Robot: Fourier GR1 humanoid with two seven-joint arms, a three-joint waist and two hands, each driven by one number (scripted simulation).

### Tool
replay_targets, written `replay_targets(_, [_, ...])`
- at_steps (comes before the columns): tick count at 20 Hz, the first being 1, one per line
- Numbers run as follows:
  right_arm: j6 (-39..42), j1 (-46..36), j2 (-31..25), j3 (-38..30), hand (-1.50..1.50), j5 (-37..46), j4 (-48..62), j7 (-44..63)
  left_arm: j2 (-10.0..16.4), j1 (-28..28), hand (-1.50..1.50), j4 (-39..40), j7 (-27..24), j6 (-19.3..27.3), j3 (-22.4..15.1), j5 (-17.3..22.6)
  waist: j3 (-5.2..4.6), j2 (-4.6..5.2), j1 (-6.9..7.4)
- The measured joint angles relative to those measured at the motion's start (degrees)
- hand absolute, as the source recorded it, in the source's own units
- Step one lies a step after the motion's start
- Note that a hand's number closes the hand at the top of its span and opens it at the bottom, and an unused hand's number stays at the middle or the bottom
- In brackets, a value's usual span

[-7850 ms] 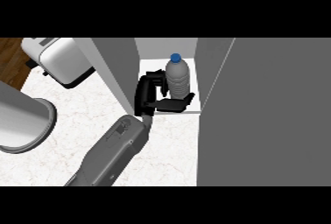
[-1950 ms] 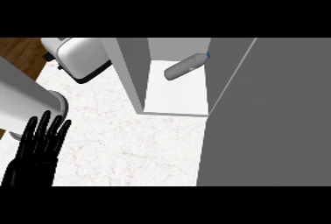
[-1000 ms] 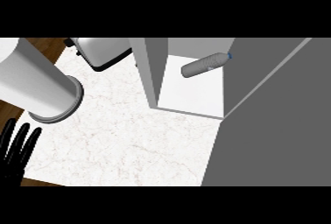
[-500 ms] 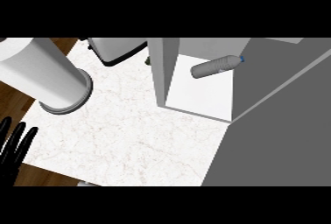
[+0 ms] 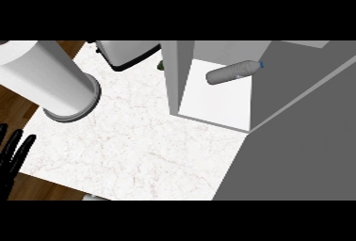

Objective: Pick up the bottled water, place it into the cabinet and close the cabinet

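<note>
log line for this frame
bottled water: on side in cabinet | door: open | left hand: open, left edge | right hand: unseen

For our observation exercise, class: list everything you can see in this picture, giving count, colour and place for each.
bottled water: one, clear grey with a blue cap, lying on its side inside the cabinet
cabinet: one, grey walls, white floor, upper middle
cabinet door: one, grey, swung open at right
cylinder: one, white, upright on the counter's left
appliance: one, white with a dark base, top edge
counter: one, white marble, centre
floor: brown wood, left
left hand: one, black, fingers straight, left edge
</note>
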Motion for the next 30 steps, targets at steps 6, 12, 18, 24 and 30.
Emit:
replay_targets(6, [1.4, -2.5, -1.2, -0.5, 1.5, -0.2, 0.0, 0.5, 0.5, -0.2, -1.5, 0.4, 0.1, -0.8, 0.7, 0.6, -0.17, 0.04, -0.02])
replay_targets(12, [1.6, -2.7, -0.9, -0.6, 1.5, -0.6, 0.2, 0.7, 0.7, -0.2, -1.5, 1.0, 0.2, -1.5, 1.3, 1.3, -0.29, 0.6, -0.1])
replay_targets(18, [1.9, -2.6, -0.3, -0.8, 1.5, -1.7, 0.8, 0.3, 1.0, -1.1, -1.5, 0.9, 0.2, -2.3, 1.7, 1.5, -0.22, 1.85, 1.55])
replay_targets(24, [1.7, -2.0, 0.8, -1.0, 1.5, -3.8, 1.6, 0.6, 1.4, -1.8, -1.5, 1.1, 0.2, -3.1, 2.2, 1.6, 0.04, 2.84, 2.44])
replay_targets(30, [0.8, -4.7, 2.3, -2.3, 1.5, -4.2, 2.1, 3.0, 1.5, -2.0, -1.5, 1.6, 0.2, -3.6, 2.3, 1.8, 0.12, 2.79, 2.57])
